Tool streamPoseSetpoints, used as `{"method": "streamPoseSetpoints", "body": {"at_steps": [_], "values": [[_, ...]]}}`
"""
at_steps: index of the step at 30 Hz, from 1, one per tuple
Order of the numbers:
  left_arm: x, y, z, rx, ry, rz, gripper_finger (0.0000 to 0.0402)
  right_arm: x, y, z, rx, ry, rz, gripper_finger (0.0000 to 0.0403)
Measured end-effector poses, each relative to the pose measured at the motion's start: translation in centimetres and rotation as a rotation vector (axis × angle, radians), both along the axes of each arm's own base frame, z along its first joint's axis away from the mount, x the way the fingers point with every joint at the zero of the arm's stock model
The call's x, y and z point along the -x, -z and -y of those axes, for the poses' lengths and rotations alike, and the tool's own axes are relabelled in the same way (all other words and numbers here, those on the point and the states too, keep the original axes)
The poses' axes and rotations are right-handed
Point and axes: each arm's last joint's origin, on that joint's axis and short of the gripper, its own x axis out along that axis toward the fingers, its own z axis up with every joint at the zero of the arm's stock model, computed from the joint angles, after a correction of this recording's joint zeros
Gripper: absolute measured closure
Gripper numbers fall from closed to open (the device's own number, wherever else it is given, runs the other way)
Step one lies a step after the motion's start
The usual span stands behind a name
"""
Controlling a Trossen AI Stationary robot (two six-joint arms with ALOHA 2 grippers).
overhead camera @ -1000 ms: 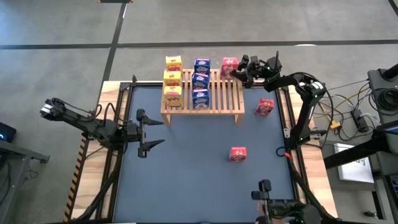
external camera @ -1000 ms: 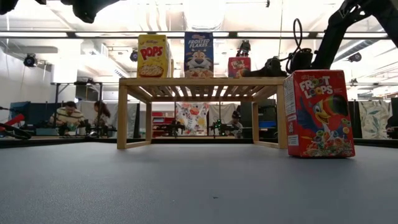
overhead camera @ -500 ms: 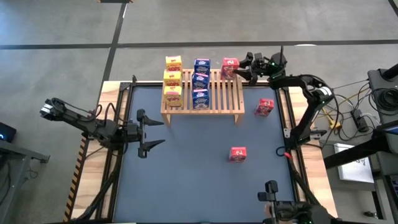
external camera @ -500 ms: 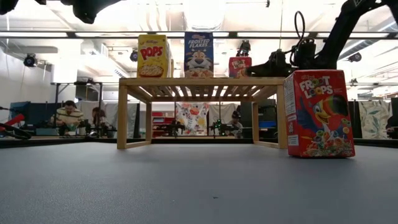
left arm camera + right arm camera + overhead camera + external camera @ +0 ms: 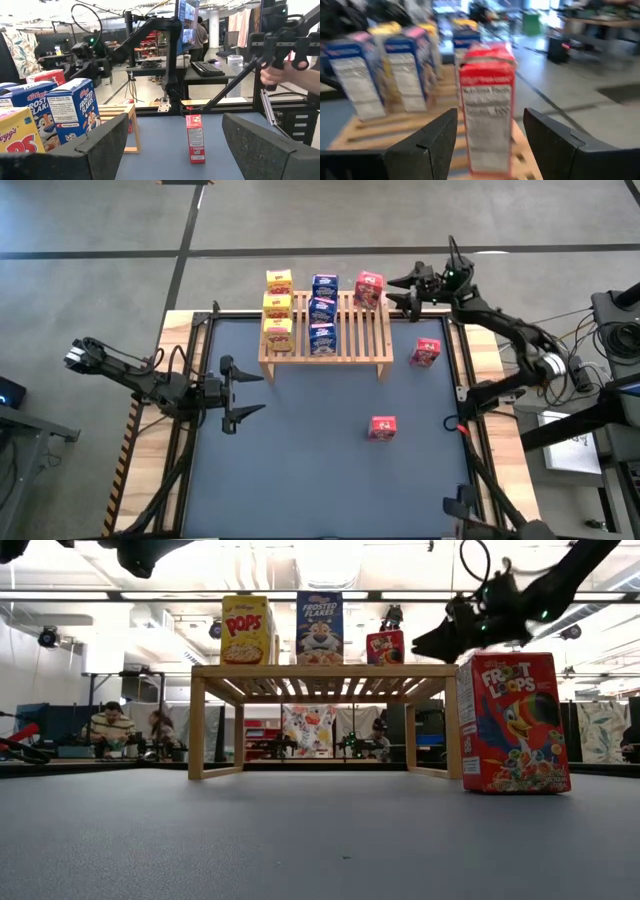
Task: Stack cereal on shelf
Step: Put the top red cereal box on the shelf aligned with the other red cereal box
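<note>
Red cereal box upright on wooden slatted shelf rear corner, right gripper just beside it, fingers apart, holding nothing, left gripper spread wide over dark blue table mat, lab room behind

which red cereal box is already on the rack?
The small red cardboard cereal box at the light wooden slatted rack's back right corner, beside the open right tool. The other two red boxes stand on the mat.

One camera looks straight down on my whole counter; another sits at counter height, facing the room. Both share the light wooden slatted shelf. My right wrist camera sits close to it; my left looks from farther off.
</note>
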Motion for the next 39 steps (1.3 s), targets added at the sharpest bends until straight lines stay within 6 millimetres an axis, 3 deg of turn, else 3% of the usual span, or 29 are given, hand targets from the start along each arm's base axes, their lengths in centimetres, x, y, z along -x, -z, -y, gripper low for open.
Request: {"method": "streamPoseSetpoints", "body": {"at_steps": [4, 20, 34, 39], "values": [[0.0, 0.0, 0.0, 0.000, 0.000, 0.000, 0.0098, 1.0, -1.3, -2.0, 0.009, 0.095, -0.077, 0.0186], [-0.2, 0.2, 0.1, 0.004, 0.001, -0.013, 0.0098, 3.4, -5.9, -10.1, -0.025, 0.047, -0.072, 0.0186], [-0.6, 0.5, 0.2, 0.014, 0.003, -0.034, 0.0098, 3.3, -4.8, -12.7, -0.104, -0.020, -0.192, 0.0186], [-0.6, 0.5, 0.2, 0.014, 0.002, -0.034, 0.0098, 4.1, -3.2, -13.3, -0.142, 0.130, -0.396, 0.0186]]}}
